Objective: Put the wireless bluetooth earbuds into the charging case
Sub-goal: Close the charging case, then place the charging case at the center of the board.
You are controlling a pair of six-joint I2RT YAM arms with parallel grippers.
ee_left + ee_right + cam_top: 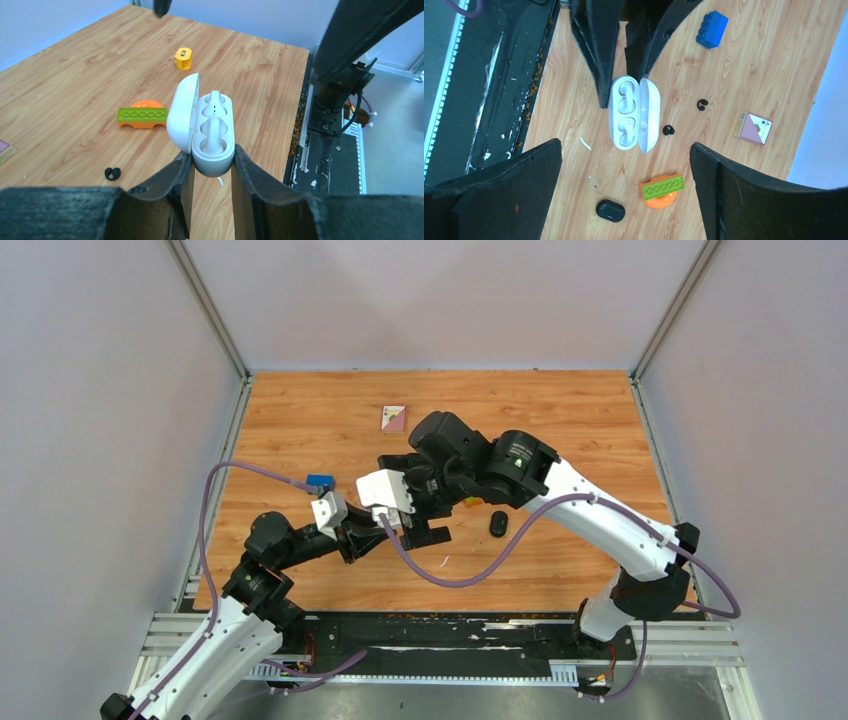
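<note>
Overhead: jaws hidden among the two arms crossed above the middle of the surface (300,420), a black case (498,524) lying just to their right. Left wrist: left end effector (212,160) pinching the base of the open charging case (214,150), lid swung left, white earbuds (213,135) in its wells, one black earbud (112,173) loose nearby, an orange-and-green toy (142,116) beyond. Right wrist: right end effector (625,145) spread wide and gripping nothing, poised over that case, two black earbuds (702,104) (668,130) on the wood beside the lid.
</note>
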